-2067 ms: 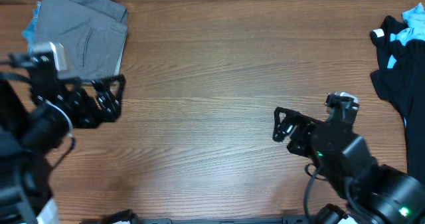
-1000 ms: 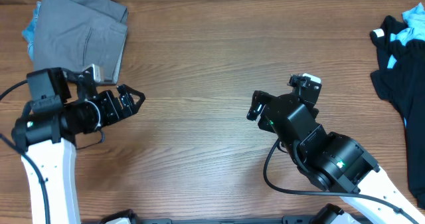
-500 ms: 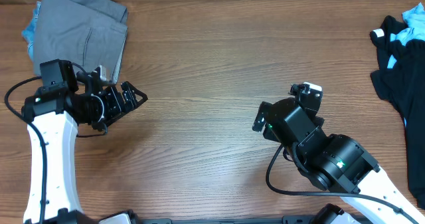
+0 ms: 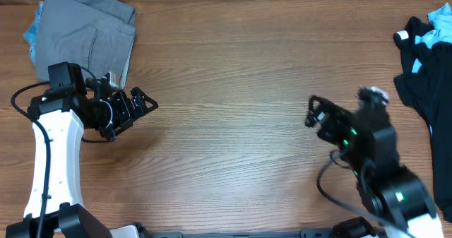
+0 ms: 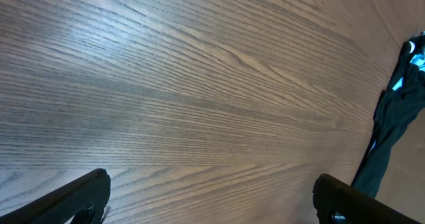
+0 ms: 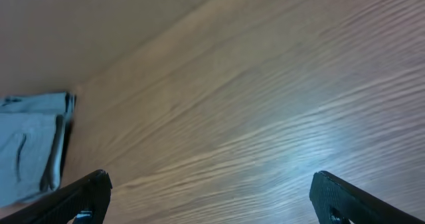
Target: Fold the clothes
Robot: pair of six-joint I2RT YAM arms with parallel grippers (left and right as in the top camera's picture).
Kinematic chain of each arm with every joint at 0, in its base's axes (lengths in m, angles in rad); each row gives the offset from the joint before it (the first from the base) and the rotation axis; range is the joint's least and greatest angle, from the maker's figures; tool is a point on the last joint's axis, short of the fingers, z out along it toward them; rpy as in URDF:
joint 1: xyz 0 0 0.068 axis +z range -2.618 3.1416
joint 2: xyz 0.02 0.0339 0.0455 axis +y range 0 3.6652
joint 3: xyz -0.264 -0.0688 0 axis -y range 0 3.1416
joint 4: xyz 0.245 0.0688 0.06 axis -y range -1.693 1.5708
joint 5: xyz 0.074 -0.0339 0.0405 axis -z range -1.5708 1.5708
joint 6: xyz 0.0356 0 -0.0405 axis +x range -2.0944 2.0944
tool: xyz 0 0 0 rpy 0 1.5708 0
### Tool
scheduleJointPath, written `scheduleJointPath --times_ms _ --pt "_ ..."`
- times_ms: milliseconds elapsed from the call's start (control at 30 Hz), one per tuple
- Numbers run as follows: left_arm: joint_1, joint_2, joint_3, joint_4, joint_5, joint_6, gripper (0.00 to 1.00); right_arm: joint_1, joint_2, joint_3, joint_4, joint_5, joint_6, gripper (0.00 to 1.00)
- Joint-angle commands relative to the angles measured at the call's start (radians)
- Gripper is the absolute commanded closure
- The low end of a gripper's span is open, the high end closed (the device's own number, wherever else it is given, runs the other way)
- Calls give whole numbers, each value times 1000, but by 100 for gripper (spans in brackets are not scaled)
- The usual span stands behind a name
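Left pincer (image 4: 145, 102) and right pincer (image 4: 313, 113) are spread apart, empty; grey trousers (image 4: 85, 40) are seen folded; black garment (image 4: 417, 90) is best grasped by one hem, dragged onto mid tabletop (image 4: 226, 68).

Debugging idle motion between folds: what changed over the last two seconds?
Left tool slid a little right, away from the corner of the grey trousers. Right tool swung left toward the table centre, then back right. Both are open; nothing taken hold of or let go. The trousers and the black garment did not move.
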Motion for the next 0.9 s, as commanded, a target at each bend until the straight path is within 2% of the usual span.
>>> scheduleJointPath --times_ms 0,333,567,867 --pt "0 10 -6 2 16 -6 0 -71 -144 -120 26 -82 -86 0" --pt "0 10 -6 2 16 -6 0 -210 -525 -452 163 -167 -107 0" --pt "0 10 -6 2 16 -6 0 -212 -651 -624 384 -272 -234 0" --pt "0 10 -6 2 16 -6 0 -319 -749 -693 410 -276 -235 0"
